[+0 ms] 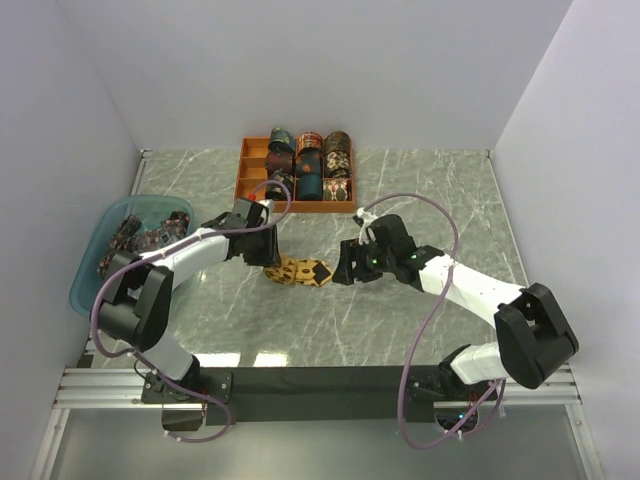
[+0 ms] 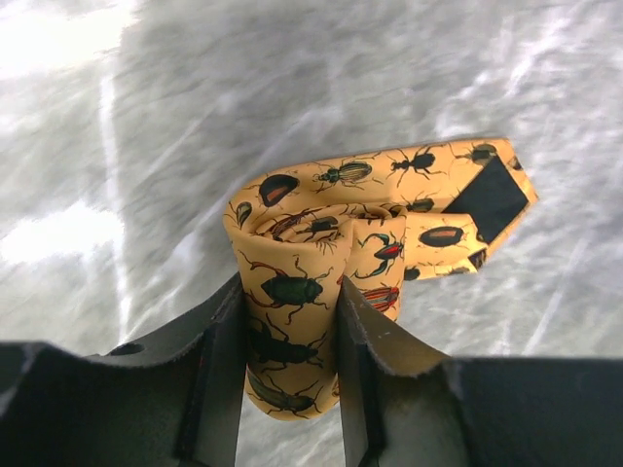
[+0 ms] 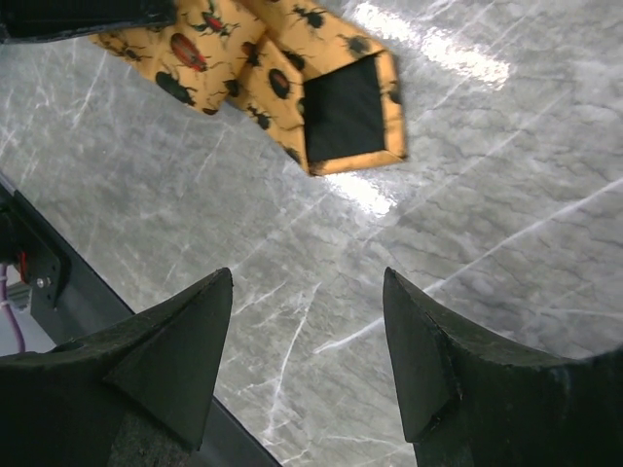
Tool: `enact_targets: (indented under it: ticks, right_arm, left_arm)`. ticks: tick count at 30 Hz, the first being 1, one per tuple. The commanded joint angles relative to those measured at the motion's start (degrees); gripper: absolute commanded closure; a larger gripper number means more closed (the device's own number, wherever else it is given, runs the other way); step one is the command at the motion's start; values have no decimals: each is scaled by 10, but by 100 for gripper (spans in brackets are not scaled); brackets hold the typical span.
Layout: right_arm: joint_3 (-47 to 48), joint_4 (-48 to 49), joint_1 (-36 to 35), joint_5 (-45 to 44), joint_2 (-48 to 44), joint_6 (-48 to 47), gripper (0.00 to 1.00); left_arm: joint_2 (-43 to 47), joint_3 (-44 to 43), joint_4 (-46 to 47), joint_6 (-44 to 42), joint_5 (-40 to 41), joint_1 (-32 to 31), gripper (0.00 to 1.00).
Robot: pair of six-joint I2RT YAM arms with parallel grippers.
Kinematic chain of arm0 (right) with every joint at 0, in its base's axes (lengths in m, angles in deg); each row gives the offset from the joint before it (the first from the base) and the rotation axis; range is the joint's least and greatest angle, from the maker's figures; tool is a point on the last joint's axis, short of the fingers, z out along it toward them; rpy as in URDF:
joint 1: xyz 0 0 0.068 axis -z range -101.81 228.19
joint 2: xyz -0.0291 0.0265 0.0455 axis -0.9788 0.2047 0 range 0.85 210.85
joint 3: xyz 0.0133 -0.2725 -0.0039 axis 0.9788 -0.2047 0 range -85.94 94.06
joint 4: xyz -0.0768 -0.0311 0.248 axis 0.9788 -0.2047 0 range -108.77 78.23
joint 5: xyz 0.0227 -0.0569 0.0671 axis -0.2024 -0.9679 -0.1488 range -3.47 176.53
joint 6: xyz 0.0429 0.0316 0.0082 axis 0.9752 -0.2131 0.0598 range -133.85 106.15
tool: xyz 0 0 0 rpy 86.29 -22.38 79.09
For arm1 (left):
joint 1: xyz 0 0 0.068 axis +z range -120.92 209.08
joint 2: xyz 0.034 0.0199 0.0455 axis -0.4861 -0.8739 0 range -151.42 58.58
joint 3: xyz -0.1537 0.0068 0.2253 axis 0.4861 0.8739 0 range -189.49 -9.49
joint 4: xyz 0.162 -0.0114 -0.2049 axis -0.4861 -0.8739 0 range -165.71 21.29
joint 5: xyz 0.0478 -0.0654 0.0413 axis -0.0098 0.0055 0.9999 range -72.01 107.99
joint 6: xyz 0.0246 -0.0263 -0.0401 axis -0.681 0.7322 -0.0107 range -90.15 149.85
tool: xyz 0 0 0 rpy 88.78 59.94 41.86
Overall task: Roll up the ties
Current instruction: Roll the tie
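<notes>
Starting at the left of the top view, a blue basin [image 1: 86, 283] sits at the table's left edge with loose ties [image 1: 140, 238] heaped inside it. At upper centre, an orange tray [image 1: 246, 176] holds rolled ties [image 1: 310, 163] in its compartments.

The left gripper [image 1: 268, 256] is at frame centre, clamped on the mustard tie [image 1: 300, 271]. The tie lies on the grey marble table [image 1: 420, 190] between the two grippers. Its long axis runs roughly left to right in this view, with the rolled end on the left and the free end on the right.

In the left wrist view, the left gripper [image 2: 289, 302] holds the rolled part of the mustard tie [image 2: 389, 195] between both fingers [image 2: 219, 341]. The fingers press on opposite sides of the roll. The roll's axis runs up and down the frame. The unrolled tail leaves the roll toward the upper right and ends in a tip showing black lining [image 2: 492, 195].

In the top view, the right gripper [image 1: 345, 268] sits just right of the tie's free end. In the right wrist view, the right gripper [image 3: 307, 292] is spread wide and holds nothing. The mustard tie [image 3: 253, 68] occupies the upper left to upper centre of that frame, apart from the fingers [image 3: 185, 331]. Its tip points toward the lower right, black lining [image 3: 346, 107] facing up.
</notes>
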Motion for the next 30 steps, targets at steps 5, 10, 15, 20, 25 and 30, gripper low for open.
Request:
enact_targets:
  ticks: [5,10,15,20,25,30]
  right_arm:
    - [-9,-27,-4,-49,-43,-23,30]
    - [-19,-45,-4,-80,-57,-30,30]
    - [-31,-47,-4,-84,-70,-34,30]
    - [-39,-49,-3,-85,-80,-38,30]
    - [-49,-48,-4,-87,-93,-42,30]
    - [-56,-45,-4,-83,-94,-41,30]
  left_arm:
    - [4,-76,-127,16,211,-47,63]
    - [-12,-125,-203,39,333,-96,67]
    - [-60,-177,-250,52,428,-138,66]
    - [-130,-227,-295,68,487,-174,66]
    - [-181,-276,-337,86,527,-205,64]
    - [-227,-328,-368,99,545,-240,59]
